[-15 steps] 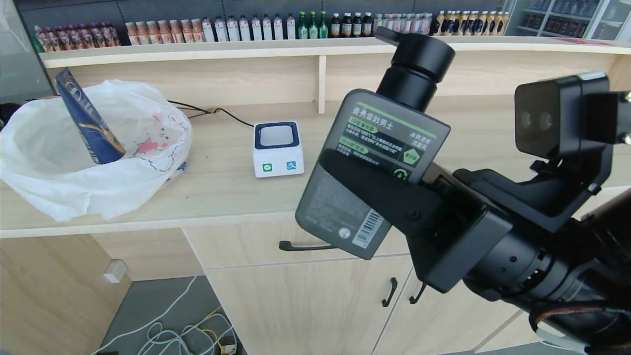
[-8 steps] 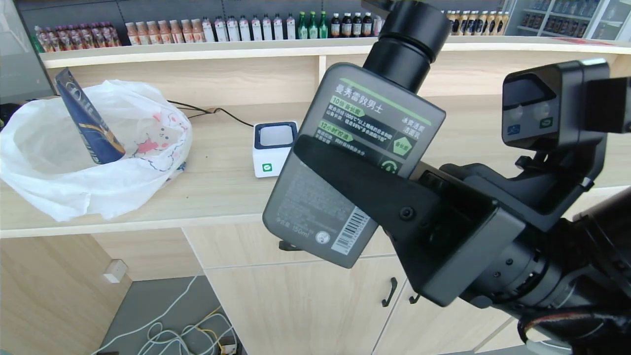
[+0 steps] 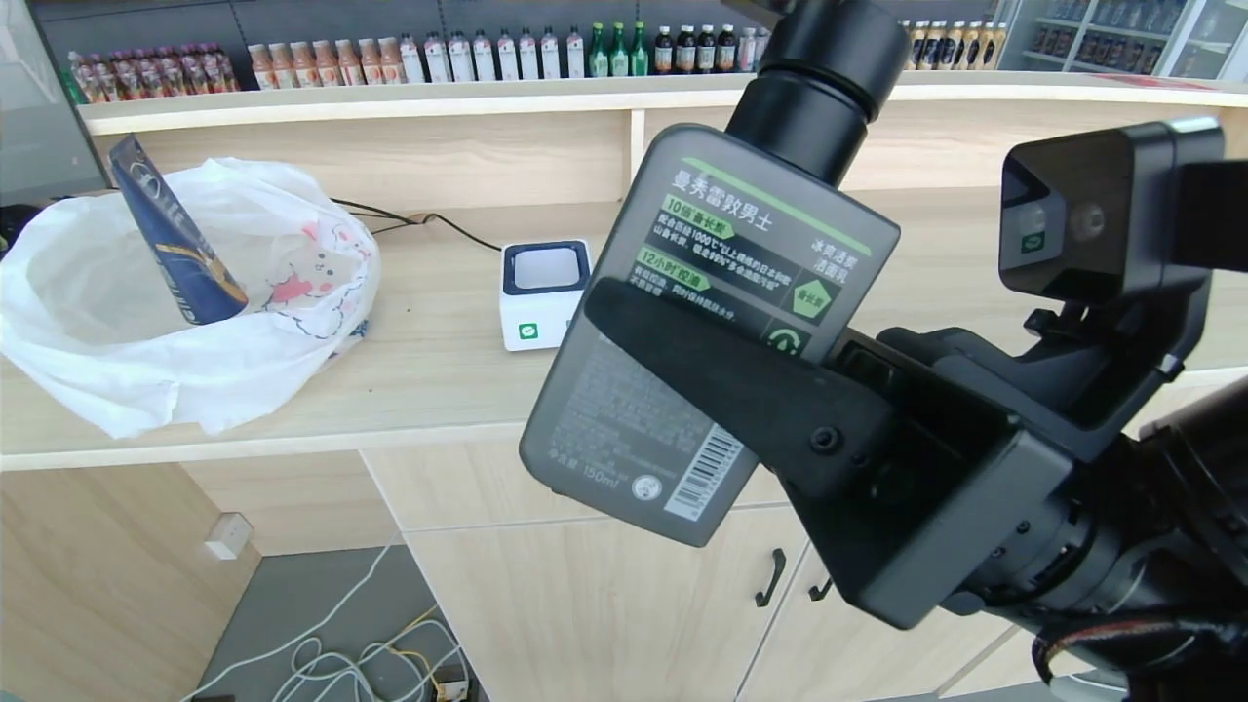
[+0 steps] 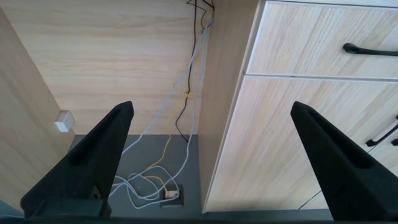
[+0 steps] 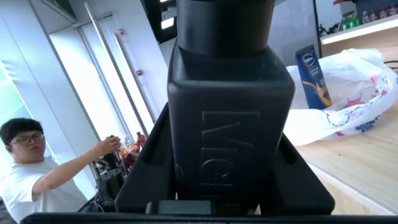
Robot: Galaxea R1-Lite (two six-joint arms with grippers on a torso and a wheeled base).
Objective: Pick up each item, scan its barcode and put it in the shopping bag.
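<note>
One counter (image 3: 429,380) carries the shopping bag (image 3: 117,361) at its left, a blue box (image 3: 175,244) leaning inside; the grey bottle (image 3: 721,253) hangs nearer than the counter edge, right of the scanner (image 3: 541,292), long axis slanted, pump cap up and far-right, barcoded base down and near-left. Pinching its body is the right gripper (image 3: 624,312); the left gripper (image 4: 211,168) has its jaws spread, low by the cabinet doors (image 4: 298,124).

The left claw (image 4: 211,107) spreads wide before floor cables (image 4: 155,183) and a wooden cabinet (image 4: 292,124).
</note>
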